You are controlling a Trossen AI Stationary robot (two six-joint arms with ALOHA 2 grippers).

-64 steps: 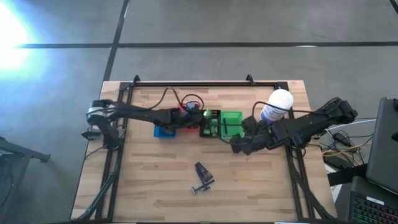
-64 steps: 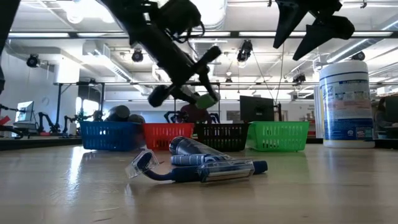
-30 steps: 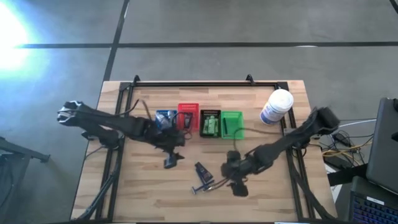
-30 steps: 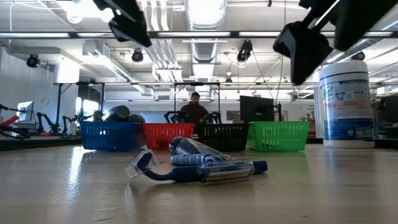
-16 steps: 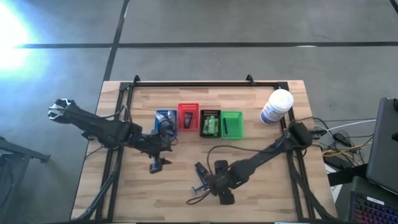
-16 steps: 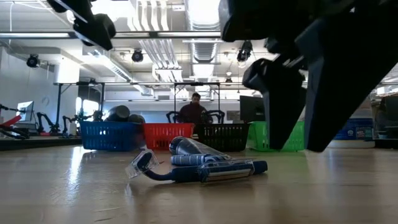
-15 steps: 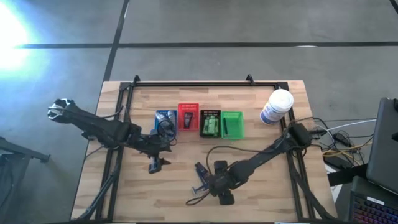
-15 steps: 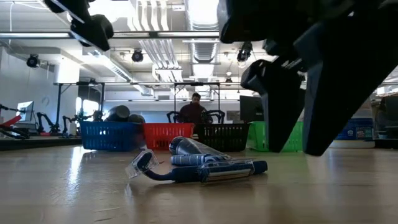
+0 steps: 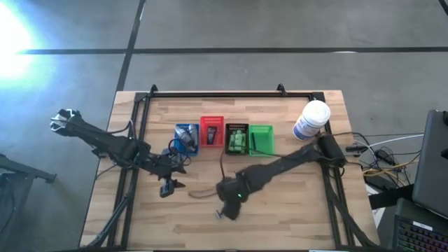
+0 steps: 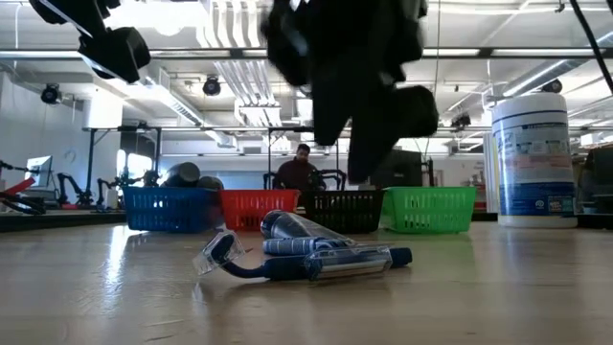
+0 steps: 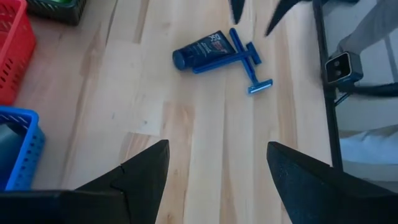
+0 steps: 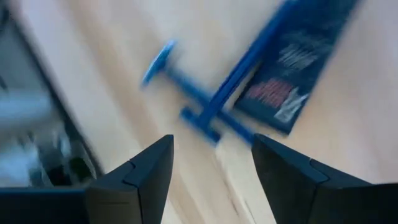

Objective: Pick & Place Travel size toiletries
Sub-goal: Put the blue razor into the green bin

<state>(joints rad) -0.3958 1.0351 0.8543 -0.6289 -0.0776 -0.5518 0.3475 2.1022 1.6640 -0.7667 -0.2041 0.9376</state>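
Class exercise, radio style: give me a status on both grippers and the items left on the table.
Right gripper open, empty, above blue razors and dark tube. Left gripper open, empty, near blue basket. Both items flat on table, nothing blocking.

No text can be read; print on the dark blue tube (image 11: 202, 49) is illegible.

The right gripper (image 9: 229, 199) hangs over the table's middle, fingers spread; the left gripper (image 9: 166, 184) hovers leftward, fingers parted.

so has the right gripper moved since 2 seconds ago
Yes. The right gripper swung from beside the green basket toward the table's near edge, over the razors.
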